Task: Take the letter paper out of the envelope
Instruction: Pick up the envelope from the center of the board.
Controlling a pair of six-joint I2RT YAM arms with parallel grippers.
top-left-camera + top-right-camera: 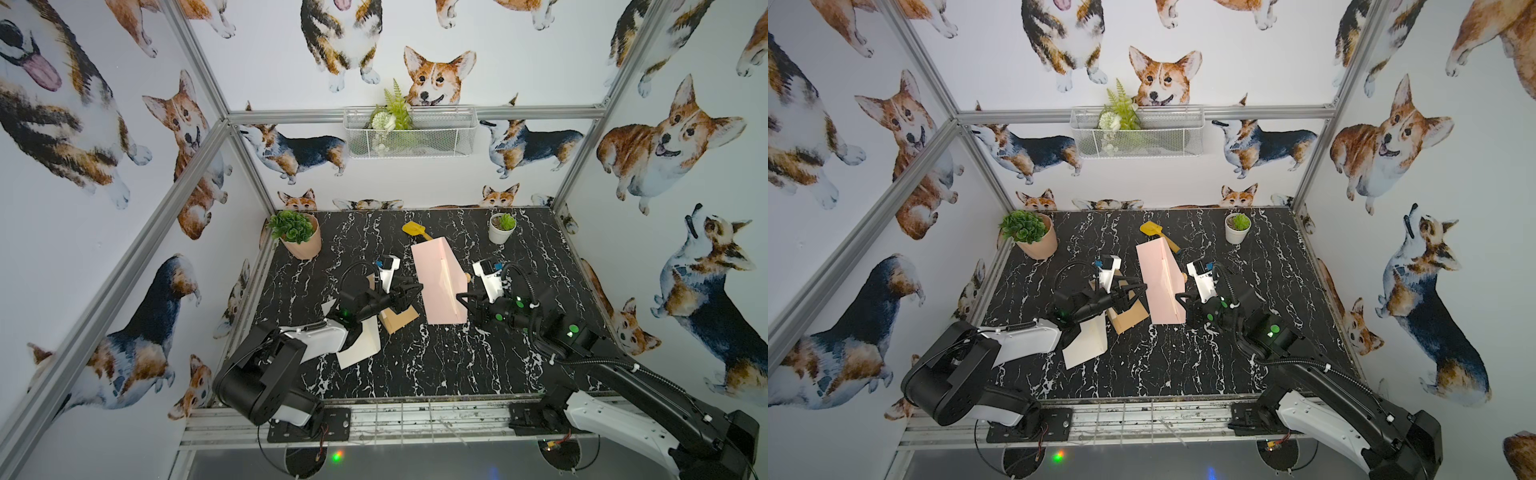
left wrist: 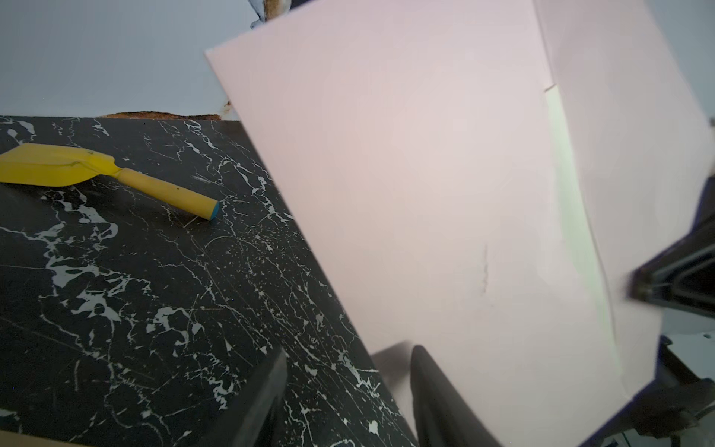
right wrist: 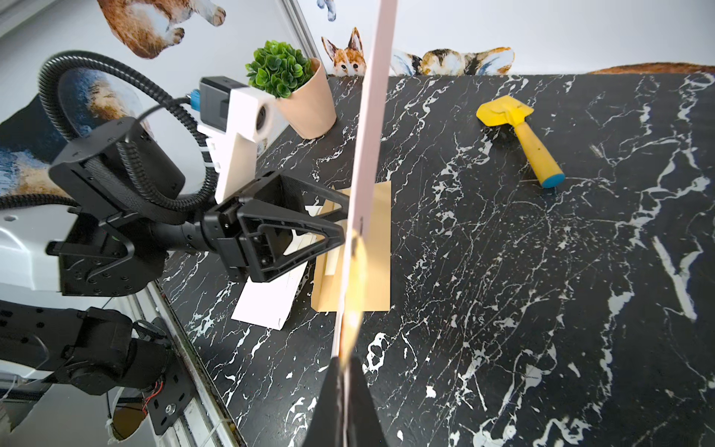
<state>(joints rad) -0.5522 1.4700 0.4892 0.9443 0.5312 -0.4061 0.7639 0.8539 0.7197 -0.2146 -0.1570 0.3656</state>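
A pink envelope stands on edge above the middle of the table, seen in both top views. My right gripper is shut on its near end, the jaws pinching the thin edge in the right wrist view. In the left wrist view a pale strip of letter paper shows between the envelope's body and its flap. My left gripper is open just left of the envelope, with one finger against the pink face and table and the envelope's edge showing between the jaws.
A brown envelope and a white sheet lie on the table under my left arm. A yellow scoop lies behind the pink envelope. A tan plant pot stands back left, a small white pot back right.
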